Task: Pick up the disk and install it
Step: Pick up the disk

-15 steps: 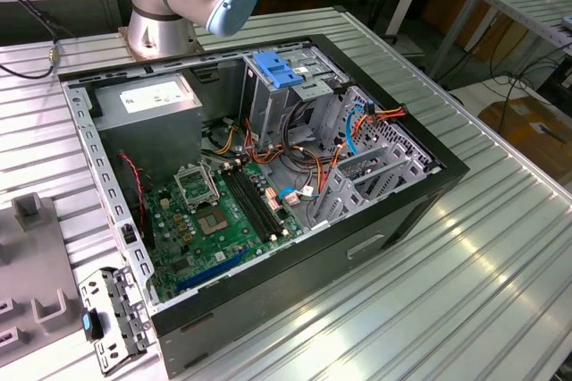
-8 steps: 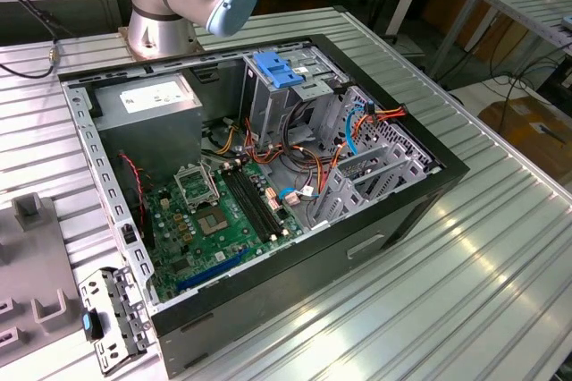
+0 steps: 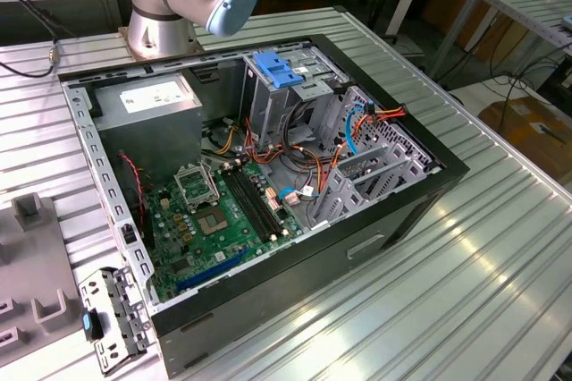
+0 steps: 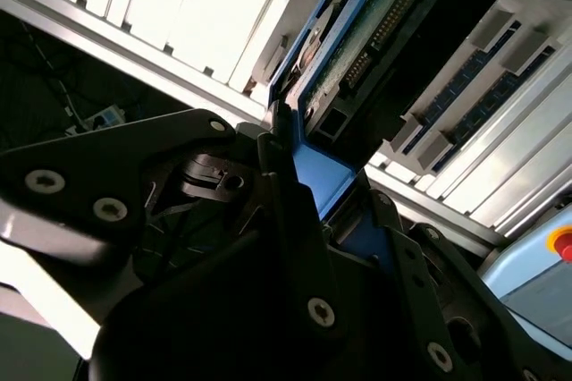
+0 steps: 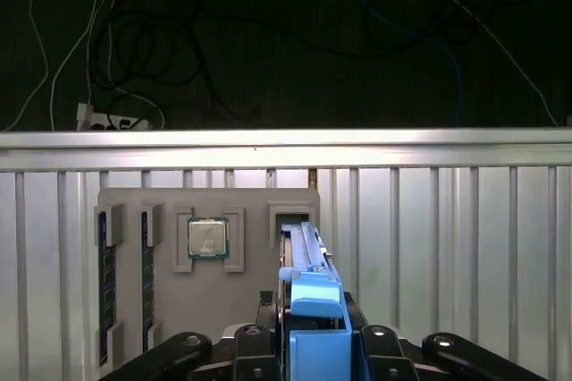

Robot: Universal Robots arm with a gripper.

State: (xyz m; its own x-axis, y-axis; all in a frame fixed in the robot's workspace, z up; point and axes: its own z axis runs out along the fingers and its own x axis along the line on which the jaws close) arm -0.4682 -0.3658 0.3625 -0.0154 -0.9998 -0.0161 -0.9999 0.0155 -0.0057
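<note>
In both wrist views my gripper (image 5: 313, 350) (image 4: 315, 220) is shut on the disk. The disk (image 5: 307, 265) stands on edge between the black fingers (image 5: 250, 345), held by its bright blue carrier rail. In the second wrist view the disk (image 4: 366, 37) shows its green circuit board side and a blue rail along its edge. Its far end lies by a raised slot (image 5: 290, 215) of a grey tray (image 5: 250, 292); I cannot tell whether it touches it. In the exterior view the open computer case (image 3: 393, 211) holds a metal drive cage (image 3: 268, 104) topped by a blue latch (image 3: 278, 70).
The grey tray also carries a processor chip (image 5: 207, 238) and memory sticks (image 5: 105, 269). It lies on a ribbed metal table (image 5: 465, 247) whose edge borders a dark floor with cables. The arm's base (image 3: 165, 19) stands behind the case. A bracket (image 3: 112, 318) lies beside the case.
</note>
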